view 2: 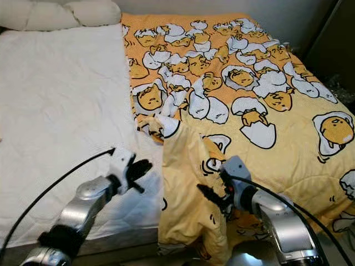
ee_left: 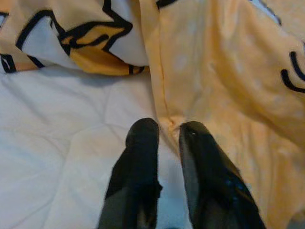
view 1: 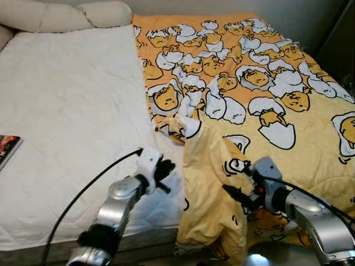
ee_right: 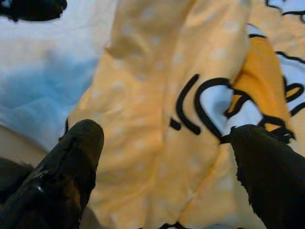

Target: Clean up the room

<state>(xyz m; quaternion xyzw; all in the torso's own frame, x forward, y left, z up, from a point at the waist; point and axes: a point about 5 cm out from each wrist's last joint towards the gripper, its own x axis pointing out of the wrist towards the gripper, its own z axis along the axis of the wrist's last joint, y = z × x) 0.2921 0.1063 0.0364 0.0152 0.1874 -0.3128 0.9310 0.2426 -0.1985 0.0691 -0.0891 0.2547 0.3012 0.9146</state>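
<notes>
I'm seeing the left gripper (ee_left: 163, 131) sitting w/ its fingers (ee_left: 138, 157) nearly together, just a thin gap, and the hem of the yellow blanket (view 1: 260, 105) is running right up btwn the tips. Can't tell if it's actually pinching the cloth or just touching it. In the head view that gripper (view 1: 164, 170) is hovering over the white mattress pad (view 1: 72, 116), w/ the blanket's folded-over edge just beside it at 3 o'clock.

Right gripper (ee_right: 167, 138) is showing fingers (ee_right: 71, 157) spread wide apart, nothing clamped, pointing into the pale yellow underside of the blanket. In the head view it (view 1: 236, 195) is sitting at the fold, w/ the hanging flap at its 9 o'clock and the printed top side spreading away to 12 and 3.

Blanket is covering the right half of the bed, egg-character print up, its near left corner flipped over and drooping off the bed's front edge. Pillows (view 1: 66, 15) are lying at 11 o'clock along the head of the bed. A book (view 1: 6, 147) is resting at the far 9 o'clock edge of the pad.
</notes>
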